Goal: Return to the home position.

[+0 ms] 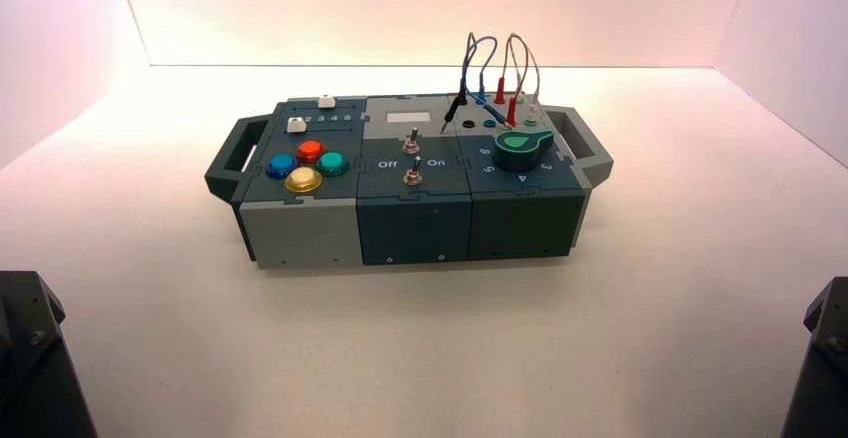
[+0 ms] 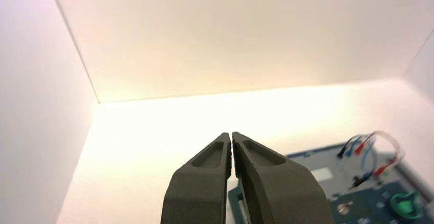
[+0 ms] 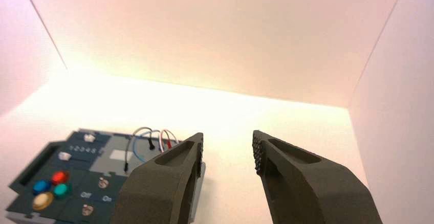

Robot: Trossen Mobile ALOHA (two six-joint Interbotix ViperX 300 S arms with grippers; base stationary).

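Well, I see both arms parked at the near corners, well clear of the box [image 1: 410, 173]. Left gripper [image 2: 232, 141] jaws pressed together; right gripper [image 3: 228, 150] jaws spread wide, holding nothing.

A dark blue-grey box [image 1: 410, 203] with handles at both ends stands on a pale surface [image 1: 420, 358] enclosed by white walls [image 1: 430, 8]; red, blue, teal and yellow buttons [image 1: 305, 165] cluster at its left, two toggle switches [image 1: 410, 156] mid-panel, a green knob [image 1: 524, 148] and looping wires [image 1: 495, 68] at right
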